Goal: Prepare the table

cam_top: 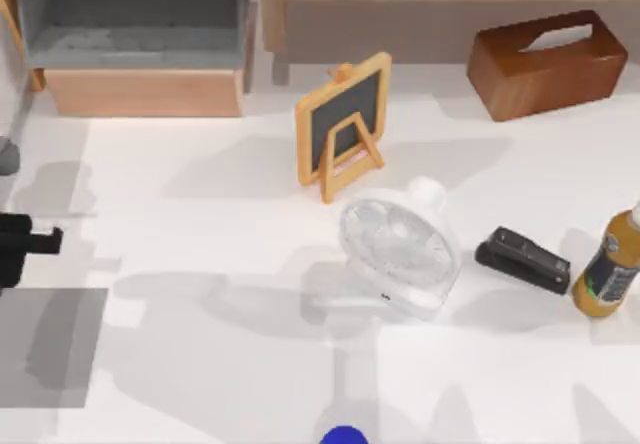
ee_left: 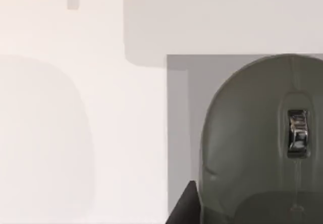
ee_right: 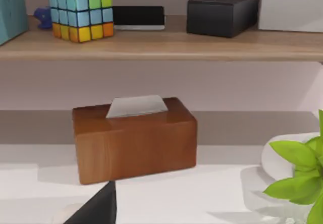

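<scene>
At the far edge of the grey mat [cam_top: 50, 349], my left pincer [cam_top: 40, 242] is hovering above the bench [cam_top: 200, 264]. The mouse [ee_left: 262, 143] is held in it.

Table [cam_top: 200, 384] open at left; fan [cam_top: 397, 254], stapler [cam_top: 523, 260] crowd right

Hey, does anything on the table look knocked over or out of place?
Yes. The white fan lies flat on its back mid-table instead of standing. The chalkboard, stapler and bottle look fine.
</scene>
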Tool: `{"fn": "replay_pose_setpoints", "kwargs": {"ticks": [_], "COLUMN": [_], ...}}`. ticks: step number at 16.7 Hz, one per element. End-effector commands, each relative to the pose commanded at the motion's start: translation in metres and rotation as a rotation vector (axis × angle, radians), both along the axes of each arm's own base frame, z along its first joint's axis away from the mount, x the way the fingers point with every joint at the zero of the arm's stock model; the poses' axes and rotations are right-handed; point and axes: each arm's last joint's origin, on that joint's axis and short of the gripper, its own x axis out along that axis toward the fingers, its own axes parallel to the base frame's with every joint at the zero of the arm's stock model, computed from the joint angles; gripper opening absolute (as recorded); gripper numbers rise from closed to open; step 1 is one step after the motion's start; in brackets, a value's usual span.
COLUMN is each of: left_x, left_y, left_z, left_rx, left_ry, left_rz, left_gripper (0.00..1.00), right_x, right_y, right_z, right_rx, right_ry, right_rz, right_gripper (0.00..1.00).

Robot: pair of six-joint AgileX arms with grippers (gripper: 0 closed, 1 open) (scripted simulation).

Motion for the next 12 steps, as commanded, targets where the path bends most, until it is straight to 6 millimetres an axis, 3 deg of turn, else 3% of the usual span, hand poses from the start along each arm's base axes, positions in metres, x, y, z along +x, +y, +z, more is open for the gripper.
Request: {"fn": "replay_pose_setpoints", "kwargs": {"ticks": [4,12], "left_x": [-0.016,-0.017], "left_y": [-0.014,-0.013], "left_z": [-0.035,-0.036], "left_rx": [-0.059,-0.061], "left_ry": [0.074,0.075], "left_rz": [0.002,0.004], "left_gripper": [0.0,0.0], "right_x": [0.0,0.0], "right_y": [0.0,0.0], "right_z": [0.0,0.0], "right_rx": [0.0,0.0], "right_ry": [0.0,0.0], "right_rz": [0.0,0.0], "right_gripper": [1.0,1.0]}}
